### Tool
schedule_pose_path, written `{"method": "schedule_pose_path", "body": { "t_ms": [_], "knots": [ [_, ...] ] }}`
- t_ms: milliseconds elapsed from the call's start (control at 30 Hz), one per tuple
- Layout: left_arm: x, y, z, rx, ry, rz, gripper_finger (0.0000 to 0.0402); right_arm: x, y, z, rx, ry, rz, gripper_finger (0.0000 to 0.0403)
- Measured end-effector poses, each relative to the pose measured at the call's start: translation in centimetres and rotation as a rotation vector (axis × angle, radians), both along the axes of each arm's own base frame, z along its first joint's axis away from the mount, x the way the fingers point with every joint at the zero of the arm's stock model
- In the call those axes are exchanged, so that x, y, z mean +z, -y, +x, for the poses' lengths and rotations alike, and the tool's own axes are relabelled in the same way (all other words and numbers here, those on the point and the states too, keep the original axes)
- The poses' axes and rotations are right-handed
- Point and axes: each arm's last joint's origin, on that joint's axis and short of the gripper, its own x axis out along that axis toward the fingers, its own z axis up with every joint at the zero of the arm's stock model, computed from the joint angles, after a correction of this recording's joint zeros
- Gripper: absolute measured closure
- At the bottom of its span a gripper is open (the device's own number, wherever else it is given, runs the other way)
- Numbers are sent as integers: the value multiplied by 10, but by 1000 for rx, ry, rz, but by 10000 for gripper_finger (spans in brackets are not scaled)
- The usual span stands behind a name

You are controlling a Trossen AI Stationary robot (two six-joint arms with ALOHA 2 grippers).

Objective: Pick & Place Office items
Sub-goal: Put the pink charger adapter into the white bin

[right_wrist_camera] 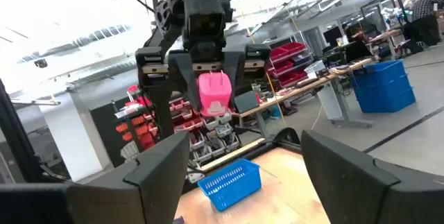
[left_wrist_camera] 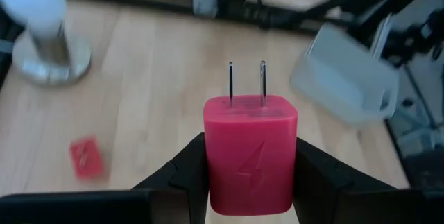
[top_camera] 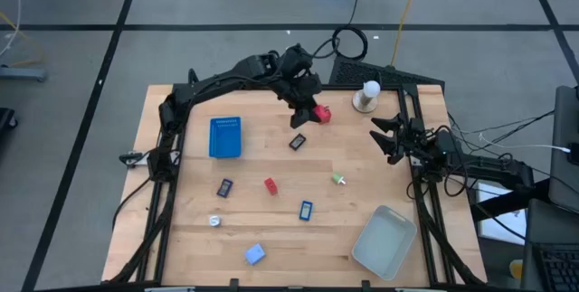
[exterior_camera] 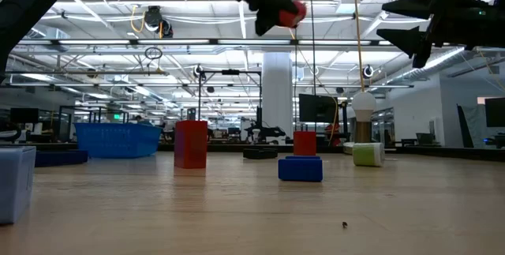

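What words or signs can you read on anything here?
No words or numbers can be read.
One sign: a raised lightning bolt on the red plug block, held in the left gripper.
Anything printed on the small items on the table or in the room behind is too small or blurred to read.

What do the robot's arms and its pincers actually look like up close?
Both arms are black and slender, built from jointed segments, with dark cables trailing off the right one. The left gripper looks like a boxy black head with two flat, angular fingers. The right gripper has the same broad, wedge-shaped matte black fingers. I can see no markings on either.
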Motion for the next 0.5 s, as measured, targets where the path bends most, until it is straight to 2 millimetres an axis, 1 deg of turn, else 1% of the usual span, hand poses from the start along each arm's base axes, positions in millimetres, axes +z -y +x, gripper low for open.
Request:
{"method": "schedule_pose_path", "body": {
  "t_ms": [133,333,500],
  "knots": [
    [5,7,7,-19,65,11,253,4,1,3,3,33,-1,129],
    [6,14,13,-24,96,2,253,6,2,11,5,57,-2,128],
    [7,16,20,-42,165,-29,253,-3,5,23,6,-54,17,128]
  ]
}}
